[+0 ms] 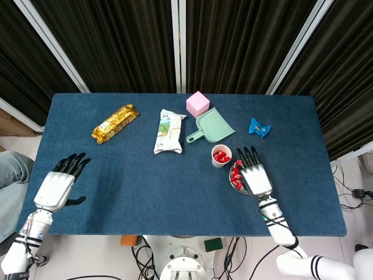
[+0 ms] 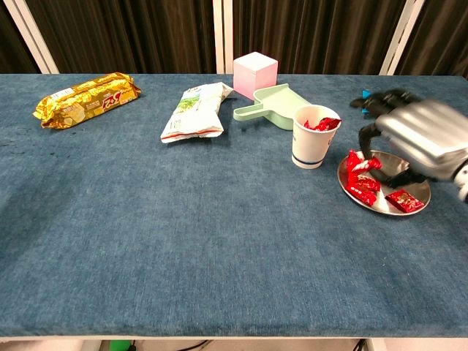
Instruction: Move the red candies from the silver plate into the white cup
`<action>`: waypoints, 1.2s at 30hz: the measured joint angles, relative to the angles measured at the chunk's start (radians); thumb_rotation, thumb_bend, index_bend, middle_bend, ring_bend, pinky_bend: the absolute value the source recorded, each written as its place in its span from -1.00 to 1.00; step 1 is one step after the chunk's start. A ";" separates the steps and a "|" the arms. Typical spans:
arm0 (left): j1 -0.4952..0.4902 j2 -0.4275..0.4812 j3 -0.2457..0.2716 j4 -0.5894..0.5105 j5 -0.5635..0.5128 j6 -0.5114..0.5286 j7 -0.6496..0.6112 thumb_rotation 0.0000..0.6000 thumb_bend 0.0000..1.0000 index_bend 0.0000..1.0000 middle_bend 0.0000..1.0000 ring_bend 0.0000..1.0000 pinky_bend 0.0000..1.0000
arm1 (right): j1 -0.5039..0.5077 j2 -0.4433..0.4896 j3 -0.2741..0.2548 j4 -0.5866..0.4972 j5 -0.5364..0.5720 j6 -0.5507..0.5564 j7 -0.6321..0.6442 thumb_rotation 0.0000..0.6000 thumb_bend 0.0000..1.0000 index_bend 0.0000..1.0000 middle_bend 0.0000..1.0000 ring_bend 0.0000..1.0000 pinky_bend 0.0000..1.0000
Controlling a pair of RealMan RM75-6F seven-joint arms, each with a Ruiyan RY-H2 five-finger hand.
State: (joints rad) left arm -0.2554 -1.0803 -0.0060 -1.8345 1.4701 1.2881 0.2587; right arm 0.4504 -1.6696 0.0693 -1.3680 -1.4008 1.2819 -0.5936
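Observation:
The white cup stands mid-right on the blue table and holds a few red candies. Just right of it lies the silver plate with more red candies on its left half and one near its front. My right hand hovers over the plate's far right side, fingers apart and curved down, closing on a red candy. From above, this right hand covers most of the plate, beside the cup. My left hand hovers spread at the table's front left, holding nothing.
At the back lie a gold snack pack, a white-green snack bag, a pink cube and a green dustpan just behind the cup. A blue wrapper sits behind the right hand.

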 measured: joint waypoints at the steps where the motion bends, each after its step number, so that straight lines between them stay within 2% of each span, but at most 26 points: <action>1: -0.001 0.000 0.000 0.000 0.000 -0.001 0.001 1.00 -0.93 -0.78 -0.94 -0.99 -0.71 | -0.005 0.014 0.000 -0.021 -0.012 0.017 0.003 1.00 -0.17 0.29 -0.90 -1.00 -1.00; 6: -0.002 -0.001 0.002 -0.004 0.002 -0.003 0.006 1.00 -0.93 -0.78 -0.94 -0.99 -0.71 | -0.017 0.070 0.015 -0.114 -0.058 0.078 0.016 1.00 -0.17 0.29 -0.88 -1.00 -1.00; 13: 0.002 -0.001 0.002 -0.006 0.008 0.007 0.009 1.00 -0.93 -0.78 -0.94 -0.99 -0.71 | 0.022 0.091 0.115 -0.167 -0.032 0.066 0.017 1.00 -0.17 0.29 -0.87 -1.00 -1.00; 19: 0.001 0.000 0.002 -0.004 0.008 0.006 0.005 1.00 -0.93 -0.78 -0.94 -0.99 -0.71 | 0.091 0.060 0.175 -0.159 0.062 -0.016 -0.055 1.00 -0.17 0.30 -0.87 -1.00 -1.00; 27: 0.000 0.002 0.000 0.002 0.003 0.003 -0.006 1.00 -0.93 -0.78 -0.94 -0.99 -0.71 | 0.162 -0.021 0.209 -0.065 0.163 -0.088 -0.119 1.00 -0.18 0.28 -0.87 -1.00 -1.00; 33: 0.000 0.003 -0.001 0.001 0.003 0.004 -0.008 1.00 -0.93 -0.78 -0.94 -0.99 -0.71 | 0.189 -0.044 0.207 -0.042 0.194 -0.111 -0.130 1.00 -0.25 -0.09 -0.87 -1.00 -1.00; 36: -0.001 0.002 -0.001 0.002 0.002 0.000 -0.006 1.00 -0.93 -0.78 -0.94 -0.99 -0.71 | 0.190 -0.036 0.201 -0.054 0.193 -0.110 -0.126 1.00 -0.27 -0.19 -0.87 -1.00 -1.00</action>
State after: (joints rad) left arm -0.2564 -1.0781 -0.0066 -1.8329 1.4723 1.2885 0.2528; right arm 0.6408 -1.7060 0.2707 -1.4221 -1.2080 1.1723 -0.7191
